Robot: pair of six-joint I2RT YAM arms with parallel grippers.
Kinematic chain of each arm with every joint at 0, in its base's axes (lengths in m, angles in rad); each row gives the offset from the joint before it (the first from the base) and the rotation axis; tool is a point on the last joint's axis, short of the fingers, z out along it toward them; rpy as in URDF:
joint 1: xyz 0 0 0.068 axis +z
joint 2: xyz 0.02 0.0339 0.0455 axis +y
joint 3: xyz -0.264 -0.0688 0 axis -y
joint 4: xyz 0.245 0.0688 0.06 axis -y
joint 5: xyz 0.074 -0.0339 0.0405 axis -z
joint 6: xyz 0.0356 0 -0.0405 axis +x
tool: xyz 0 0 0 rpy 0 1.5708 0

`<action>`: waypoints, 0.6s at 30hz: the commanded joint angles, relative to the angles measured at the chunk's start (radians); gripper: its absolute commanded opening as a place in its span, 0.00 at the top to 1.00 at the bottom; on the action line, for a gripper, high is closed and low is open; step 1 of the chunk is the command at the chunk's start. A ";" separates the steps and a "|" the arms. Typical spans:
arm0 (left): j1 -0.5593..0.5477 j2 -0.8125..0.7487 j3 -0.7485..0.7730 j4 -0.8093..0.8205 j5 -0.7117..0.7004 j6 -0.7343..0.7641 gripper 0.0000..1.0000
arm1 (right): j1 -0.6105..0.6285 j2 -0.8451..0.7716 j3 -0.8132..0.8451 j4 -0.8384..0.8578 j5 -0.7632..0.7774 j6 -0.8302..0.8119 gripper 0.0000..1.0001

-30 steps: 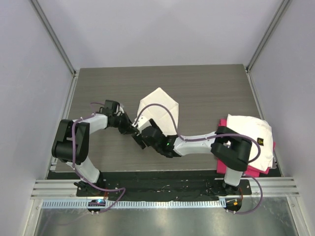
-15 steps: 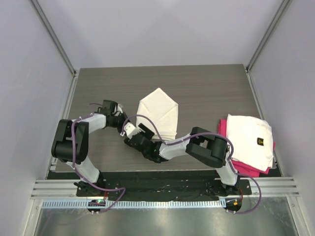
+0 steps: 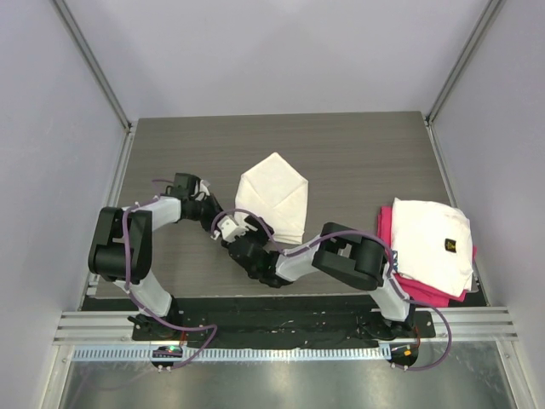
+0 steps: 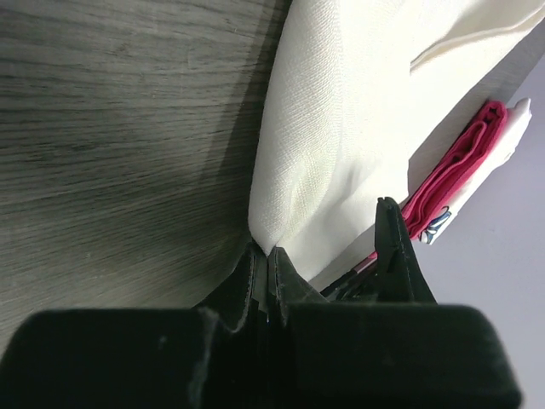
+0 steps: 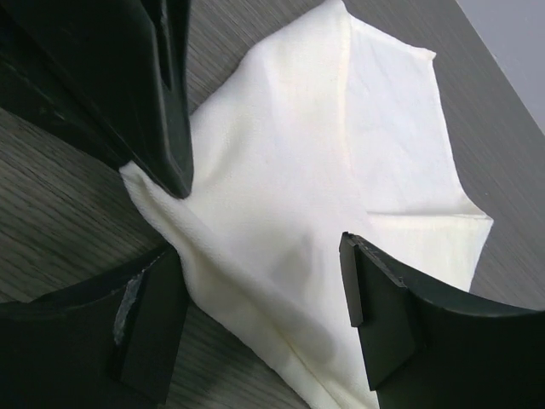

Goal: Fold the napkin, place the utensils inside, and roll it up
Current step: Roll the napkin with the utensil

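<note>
The napkin [image 3: 274, 196] lies folded into a pointed shape at mid table, cream-white and creased. My left gripper [image 3: 217, 220] is shut on its near-left corner; the left wrist view shows the cloth [image 4: 341, 128] pinched between the closed jaws of this gripper [image 4: 268, 256]. My right gripper [image 3: 237, 234] is just beside it. In its wrist view the right gripper [image 5: 264, 315] stands open, straddling the napkin's [image 5: 341, 170] near edge, with the left fingers [image 5: 162, 111] close by. The utensils are out of view.
A folded white cloth with a small dark logo [image 3: 434, 239] rests on a pink cloth [image 3: 426, 294] at the table's right edge. The pink cloth [image 4: 456, 170] also shows in the left wrist view. Frame posts and grey walls surround the table.
My right arm has lowered and turned its gripper, up against the left gripper at the napkin's corner. The left gripper stayed shut on the corner and barely moved.
</note>
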 commanded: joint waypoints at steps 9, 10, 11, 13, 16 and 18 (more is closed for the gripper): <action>0.021 -0.002 0.018 -0.012 0.028 0.022 1.00 | 0.004 -0.060 -0.178 0.063 0.104 -0.069 0.24; 0.024 -0.002 0.018 -0.013 0.030 0.022 1.00 | 0.005 -0.057 -0.183 0.065 0.103 -0.073 0.25; 0.024 -0.004 0.019 -0.013 0.028 0.024 1.00 | 0.004 -0.055 -0.188 0.071 0.100 -0.083 0.26; 0.024 -0.004 0.019 -0.015 0.028 0.025 1.00 | 0.004 -0.043 -0.191 0.079 0.090 -0.101 0.30; 0.024 -0.001 0.019 -0.018 0.027 0.028 1.00 | 0.002 -0.037 -0.191 0.082 0.054 -0.115 0.41; 0.024 -0.001 0.021 -0.021 0.027 0.031 1.00 | -0.003 -0.035 -0.189 0.074 0.035 -0.119 0.49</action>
